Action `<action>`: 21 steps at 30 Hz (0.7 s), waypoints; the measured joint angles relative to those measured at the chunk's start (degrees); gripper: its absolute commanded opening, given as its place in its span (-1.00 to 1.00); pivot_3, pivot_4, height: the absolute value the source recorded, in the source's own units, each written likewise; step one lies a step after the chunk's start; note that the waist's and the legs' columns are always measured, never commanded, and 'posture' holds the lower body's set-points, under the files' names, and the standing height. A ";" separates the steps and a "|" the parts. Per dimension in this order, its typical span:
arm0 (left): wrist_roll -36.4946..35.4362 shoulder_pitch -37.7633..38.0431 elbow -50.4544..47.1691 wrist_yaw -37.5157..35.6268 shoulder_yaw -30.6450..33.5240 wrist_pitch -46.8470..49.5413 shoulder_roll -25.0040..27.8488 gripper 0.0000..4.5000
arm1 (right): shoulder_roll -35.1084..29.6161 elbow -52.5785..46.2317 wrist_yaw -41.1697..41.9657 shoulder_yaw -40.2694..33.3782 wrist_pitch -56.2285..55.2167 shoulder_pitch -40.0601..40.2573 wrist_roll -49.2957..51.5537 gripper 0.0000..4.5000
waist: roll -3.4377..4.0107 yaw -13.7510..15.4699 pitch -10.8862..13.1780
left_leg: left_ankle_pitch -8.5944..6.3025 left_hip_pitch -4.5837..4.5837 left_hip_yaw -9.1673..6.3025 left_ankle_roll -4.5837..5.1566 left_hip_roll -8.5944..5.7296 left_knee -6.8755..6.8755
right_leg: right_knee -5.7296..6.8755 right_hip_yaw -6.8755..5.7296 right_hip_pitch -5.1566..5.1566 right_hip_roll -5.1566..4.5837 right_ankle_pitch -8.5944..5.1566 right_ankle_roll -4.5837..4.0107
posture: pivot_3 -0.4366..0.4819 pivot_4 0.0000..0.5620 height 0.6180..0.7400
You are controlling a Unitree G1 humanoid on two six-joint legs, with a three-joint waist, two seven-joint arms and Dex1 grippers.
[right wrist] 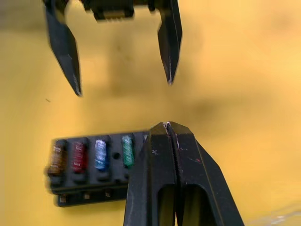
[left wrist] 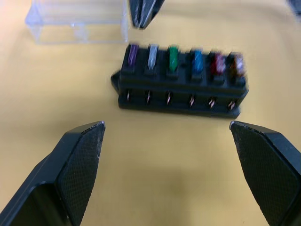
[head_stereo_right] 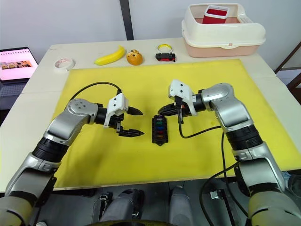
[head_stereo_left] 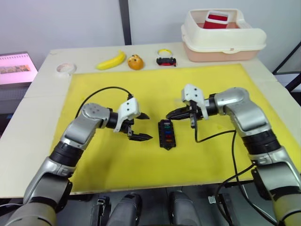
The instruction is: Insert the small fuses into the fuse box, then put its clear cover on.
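The black fuse box lies mid-mat on the yellow mat. In the left wrist view the small fuses sit in its slots in a row: purple, grey, green, blue, red and orange. My left gripper hovers open just left of the box, its fingers spread wide and empty. From the right, my right gripper points at the box's far end with its fingers pressed together and nothing between them. The clear cover lies on the mat beyond the box, beside the right gripper's tip.
Along the table's far edge lie a banana, an orange toy, a black-and-red toy car, a yellow ring and a tape roll. A cream tub holding a red cup stands back right. A screen sits far left.
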 measured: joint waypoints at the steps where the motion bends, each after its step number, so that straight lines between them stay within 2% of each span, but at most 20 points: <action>1: -0.55 0.64 -1.61 0.14 1.00 0.90 0.81 1.00 | -1.88 -3.00 -0.05 -1.34 1.06 1.27 0.88 -0.99 | 0.00 0.07 0.00 | 0.00 0.00 0.00 0.00 0.00 0.00 | -0.01 0.00 0.00 0.00 0.00 0.00 | -0.05 -0.47 1.00; 4: -2.56 3.25 -5.53 0.78 4.09 3.53 3.91 1.00 | -7.03 -8.92 -0.23 -4.88 3.67 5.09 2.96 -0.99 | 0.00 0.16 0.00 | 0.00 0.01 0.01 0.00 0.00 0.01 | -0.01 0.00 0.03 0.00 0.00 0.00 | -0.05 -0.47 1.00; 7: -4.36 6.69 -9.55 1.84 6.47 5.76 6.14 1.00 | -11.96 -12.28 -1.01 -8.78 5.12 8.76 4.57 -0.64 | 0.01 0.22 0.00 | 0.00 0.02 0.02 0.00 0.00 -0.02 | -0.02 0.00 0.03 -0.01 0.00 0.00 | -0.05 -0.47 1.00; 12: -8.87 15.56 -15.46 3.46 14.06 10.42 12.28 1.00 | -22.11 -10.99 -1.72 -18.59 5.00 17.80 4.62 0.43 | 0.01 0.29 0.00 | 0.00 0.04 0.05 0.01 0.02 -0.04 | -0.03 0.01 0.05 -0.01 0.00 0.00 | -0.05 -0.47 1.00; 14: -9.60 17.08 -15.38 3.70 16.68 11.21 14.33 1.00 | -24.09 -10.00 -2.12 -21.82 4.58 20.94 4.62 0.87 | 0.01 0.34 0.00 | 0.00 0.09 0.05 0.00 0.03 -0.04 | -0.03 0.01 0.12 0.00 0.00 -0.01 | -0.05 -0.47 1.00; 15: -9.91 17.30 -15.33 3.76 17.41 11.16 14.84 1.00 | -24.49 -10.05 -2.20 -22.66 4.32 21.97 4.70 0.99 | 0.01 0.35 0.00 | 0.00 0.12 0.06 0.00 0.03 -0.04 | -0.03 0.01 0.15 0.00 0.00 -0.01 | -0.05 -0.47 1.00; 18: -9.98 18.45 -14.80 3.71 19.10 10.45 17.24 1.00 | -25.35 -10.26 -2.67 -24.42 3.98 25.41 5.09 0.99 | 0.03 0.30 0.00 | -0.01 0.13 0.09 0.02 0.03 -0.04 | -0.06 0.02 0.17 -0.02 0.00 -0.01 | -0.05 -0.47 1.00; 21: -10.01 18.10 -14.08 3.65 18.95 9.50 17.46 1.00 | -25.34 -10.71 -4.09 -24.60 3.86 25.83 5.40 0.99 | 0.03 0.29 0.01 | -0.01 0.13 0.09 0.01 0.04 -0.05 | -0.06 0.01 0.17 -0.02 0.00 -0.01 | -0.05 -0.47 1.00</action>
